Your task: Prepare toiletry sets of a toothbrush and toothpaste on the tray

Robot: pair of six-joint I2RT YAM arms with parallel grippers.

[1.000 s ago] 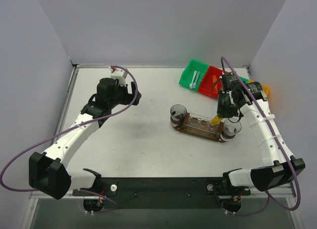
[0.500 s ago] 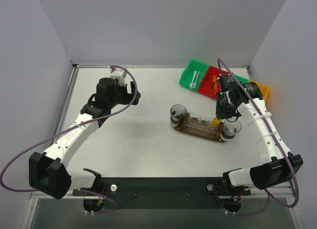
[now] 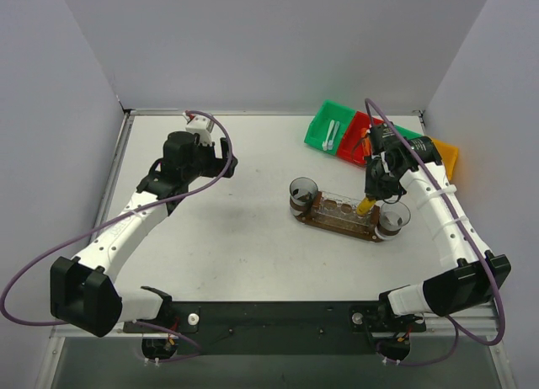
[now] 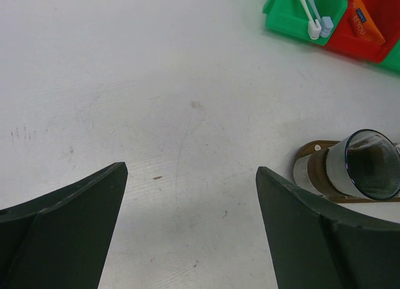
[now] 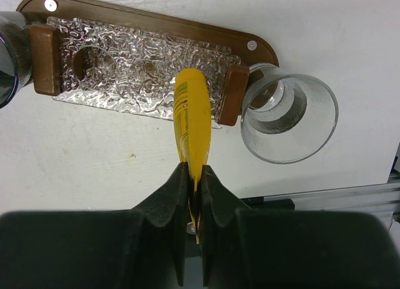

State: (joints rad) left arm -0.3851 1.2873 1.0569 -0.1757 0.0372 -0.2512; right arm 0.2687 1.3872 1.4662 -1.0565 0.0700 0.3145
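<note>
Two pincers show, and only one is working. Our right pincer [image 5: 193, 174] is clamped on the thin tail of a yellow tube [image 5: 191, 114], which points forward from the fingers with its far end over the tray [image 5: 156, 21]. Our left pincer [image 4: 190, 229] hangs with its fingers wide apart and nothing between them, above bare counter [image 4: 125, 82].

We judge the step in hand to be dropping the tube into the cup [image 5: 325, 123]. A cup stands ahead of the right pincer and off to its right, at the tray's rounded end. We cannot tell whether it rests on the wood or just beside it. To do this well we keep the tube's end over the hole, lower it in there, and only then part the fingers. The cup looks thin and light, so a knock on its rim could tip it.

The tray is a long oval of dark brown wood. Two small wooden blocks [image 5: 45, 51] flank a crinkled, glassy insert [image 5: 125, 82] with round holes. The tube is glossy and tapered, and the cup is clear, smooth and round. A dark cup [image 5: 7, 57] of smoky material stands far left of the right pincer. Ahead and right of the left pincer, a green bin [image 4: 278, 20] holds white toothbrushes [image 4: 310, 14] and a red bin [image 4: 387, 7] holds an orange tube [image 4: 364, 26].
</note>
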